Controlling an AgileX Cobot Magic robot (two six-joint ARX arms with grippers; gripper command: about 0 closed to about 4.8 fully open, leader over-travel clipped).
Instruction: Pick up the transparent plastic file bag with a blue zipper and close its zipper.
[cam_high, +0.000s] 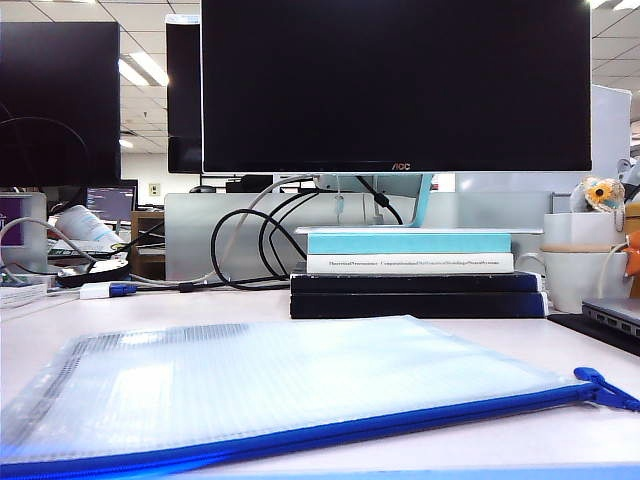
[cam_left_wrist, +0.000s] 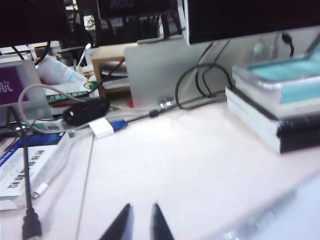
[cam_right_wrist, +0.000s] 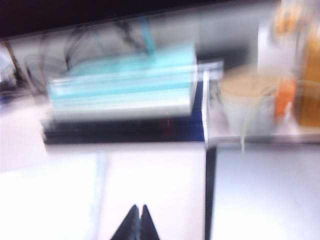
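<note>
across lower exterior frame, file bag (cam_high: 270, 390) lay flat on surface (cam_high: 150, 310), zipper (cam_high: 330, 435) seemingly shut, pull at right. left gripper (cam_left_wrist: 141, 222) narrow, empty; right gripper (cam_right_wrist: 138, 220) closed, empty, both off bag.

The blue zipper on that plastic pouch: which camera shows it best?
The exterior view: the zipper runs sharp and unbroken along the file bag's near edge, ending in its pull at the right. The left wrist view catches only a blurred corner of the bag, no zipper. The right wrist view is too smeared to show it.
</note>
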